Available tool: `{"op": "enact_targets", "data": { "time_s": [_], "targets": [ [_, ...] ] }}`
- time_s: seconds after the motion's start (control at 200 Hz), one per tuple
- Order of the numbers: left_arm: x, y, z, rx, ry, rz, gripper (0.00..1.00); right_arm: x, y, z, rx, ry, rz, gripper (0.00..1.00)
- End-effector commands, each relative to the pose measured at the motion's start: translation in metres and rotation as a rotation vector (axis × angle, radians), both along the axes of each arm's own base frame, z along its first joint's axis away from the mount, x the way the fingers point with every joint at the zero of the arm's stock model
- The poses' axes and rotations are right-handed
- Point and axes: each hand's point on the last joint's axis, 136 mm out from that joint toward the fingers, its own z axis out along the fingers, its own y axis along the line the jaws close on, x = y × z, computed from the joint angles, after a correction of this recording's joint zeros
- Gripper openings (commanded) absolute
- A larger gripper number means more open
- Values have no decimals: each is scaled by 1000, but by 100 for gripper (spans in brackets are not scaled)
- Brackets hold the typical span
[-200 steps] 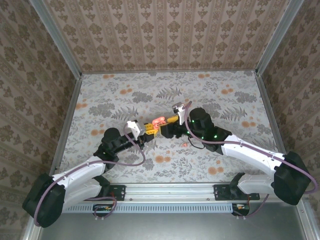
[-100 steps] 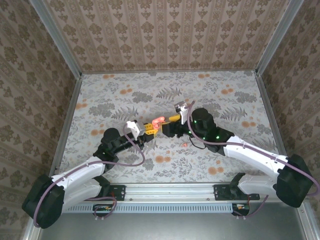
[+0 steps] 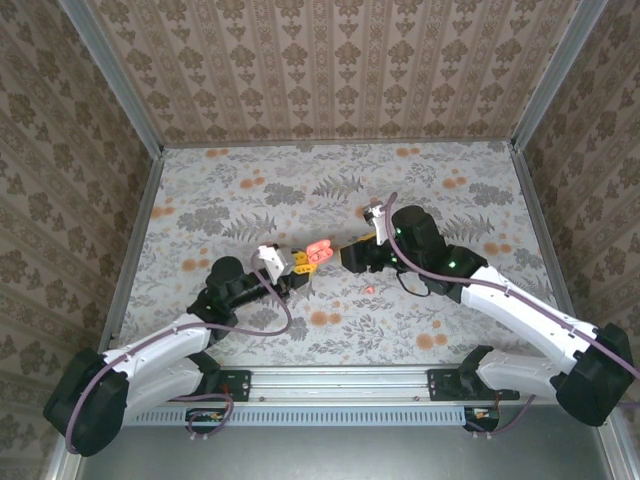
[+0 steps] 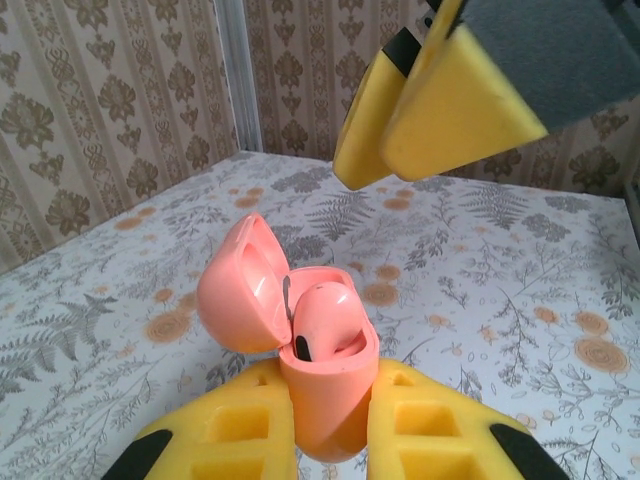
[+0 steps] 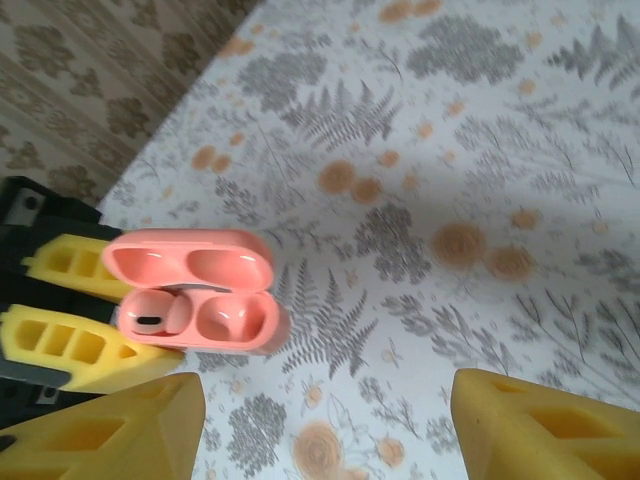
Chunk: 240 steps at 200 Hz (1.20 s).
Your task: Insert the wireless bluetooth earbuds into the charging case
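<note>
The floral-patterned tabletop [image 3: 250, 190] spreads wide inside a pen of wallpapered walls [image 3: 330, 70] framed by metal rails. The work sits near its middle, well apart from every edge, so both arms have open room on all sides. The only tight spot is between the two end effectors themselves, which face each other closely. The left end effector [image 3: 300, 260] is clenched on the lower body of the salmon-pink, rounded plastic charging case [image 4: 322, 395], holding it, seemingly clear of the tabletop, with its hinged lid tipped back. The right end effector [image 3: 349, 256] stands just beside the case, its yellow fingers spread and nothing between them in the right wrist view. Inside the case, one seated pink earbud [image 5: 152, 318] rests in its well, while the neighbouring well [image 5: 226, 316] is bare. A tiny loose pinkish-red earbud [image 3: 370, 289] lies on the tabletop near the right arm, a little toward the bases. By that showing the task looks about half done: one bud is in, one is left to fetch and seat, and the lid probably needs shutting afterwards.
</note>
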Motion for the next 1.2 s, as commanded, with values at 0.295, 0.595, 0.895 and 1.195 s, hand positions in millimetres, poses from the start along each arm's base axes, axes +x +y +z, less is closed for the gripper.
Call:
{"op": "enact_targets", "data": {
  "time_s": [0.295, 0.595, 0.895, 1.195],
  "targets": [
    [-9, 7, -22, 132, -33, 15, 4, -36, -64, -109, -308, 614, -202, 60],
    [-12, 11, -26, 167, -51, 18, 4, -49, -72, -158, -377, 776, -272, 53],
    [-12, 12, -25, 163, -52, 22, 4, -35, -52, -177, -337, 819, -259, 54],
    [-13, 17, -24, 171, -61, 40, 4, -21, -39, -194, -330, 835, -234, 53]
  ]
}}
